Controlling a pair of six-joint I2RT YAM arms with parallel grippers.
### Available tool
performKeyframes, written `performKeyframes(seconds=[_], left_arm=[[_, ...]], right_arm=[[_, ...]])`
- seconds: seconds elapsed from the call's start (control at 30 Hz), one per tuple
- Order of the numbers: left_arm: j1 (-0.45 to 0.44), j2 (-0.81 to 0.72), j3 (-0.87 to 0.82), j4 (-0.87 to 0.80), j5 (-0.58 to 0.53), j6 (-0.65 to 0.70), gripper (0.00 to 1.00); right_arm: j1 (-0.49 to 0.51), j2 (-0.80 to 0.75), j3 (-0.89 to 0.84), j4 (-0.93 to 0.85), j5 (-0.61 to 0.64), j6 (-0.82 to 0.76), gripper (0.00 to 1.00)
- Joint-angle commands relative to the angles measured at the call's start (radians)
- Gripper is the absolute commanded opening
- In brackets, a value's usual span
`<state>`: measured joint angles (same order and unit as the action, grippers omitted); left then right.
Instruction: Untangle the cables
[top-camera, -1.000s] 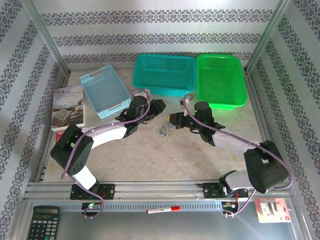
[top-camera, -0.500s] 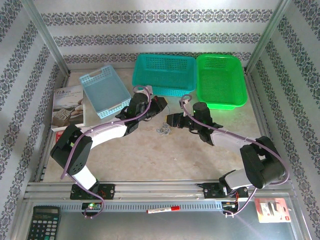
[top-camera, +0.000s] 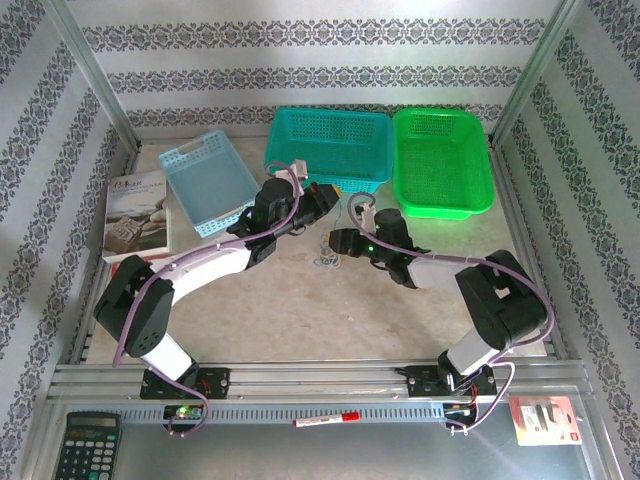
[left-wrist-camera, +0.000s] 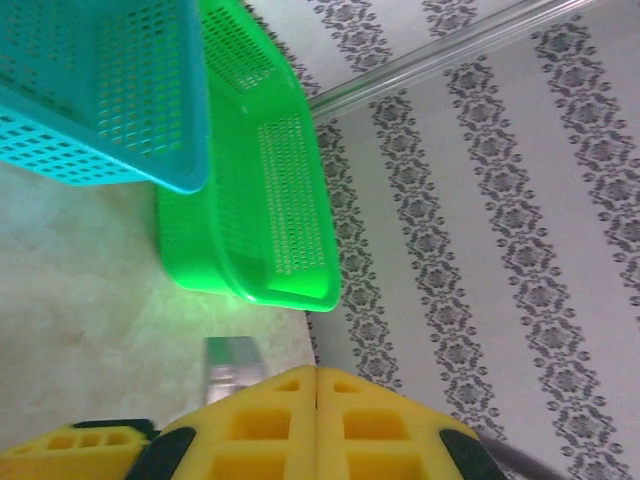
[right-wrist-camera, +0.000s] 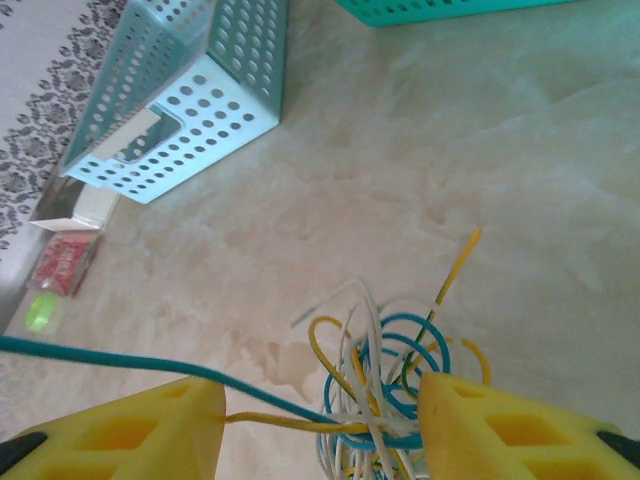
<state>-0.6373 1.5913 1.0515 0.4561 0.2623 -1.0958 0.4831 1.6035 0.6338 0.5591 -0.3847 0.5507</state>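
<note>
The cables (top-camera: 325, 262) lie as a small loopy clump of thin blue, white and yellow strands on the table between the two arms. My right gripper (top-camera: 338, 242) stands open just behind the clump. In the right wrist view its yellow fingers (right-wrist-camera: 160, 430) flank the cables (right-wrist-camera: 390, 365), and the right gripper (right-wrist-camera: 322, 415) has strands lying across the gap. One blue strand (right-wrist-camera: 100, 355) runs off to the left edge. My left gripper (top-camera: 322, 198) hovers near the teal basket. In the left wrist view the left gripper (left-wrist-camera: 317, 378) is shut, pads pressed together, with nothing visible between them.
A teal basket (top-camera: 328, 148) and a green basket (top-camera: 440, 160) stand at the back, and a light blue basket (top-camera: 208, 182) at the back left beside a book (top-camera: 135, 215). A calculator (top-camera: 88, 445), a marker (top-camera: 325, 419) and a red packet (top-camera: 543, 420) lie on the front ledge.
My right gripper has opened and lowered over the clump. The left gripper has closed fully and drawn back toward the teal basket.
</note>
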Motion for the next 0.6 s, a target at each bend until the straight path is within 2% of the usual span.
performKeyframes(seconds=[0.0, 0.33, 0.57], left_arm=[[-0.019, -0.052, 0.042, -0.009, 0.020, 0.018, 0.00], [-0.030, -0.140, 0.104, -0.052, 0.007, 0.039, 0.00], [-0.032, -0.220, 0.147, -0.123, -0.035, 0.099, 0.00]], right_arm=[[0.015, 0.036, 0.014, 0.078, 0.045, 0.023, 0.52], [0.020, 0.099, -0.048, 0.174, 0.086, 0.084, 0.48], [0.020, 0.097, -0.097, 0.205, 0.107, 0.102, 0.55]])
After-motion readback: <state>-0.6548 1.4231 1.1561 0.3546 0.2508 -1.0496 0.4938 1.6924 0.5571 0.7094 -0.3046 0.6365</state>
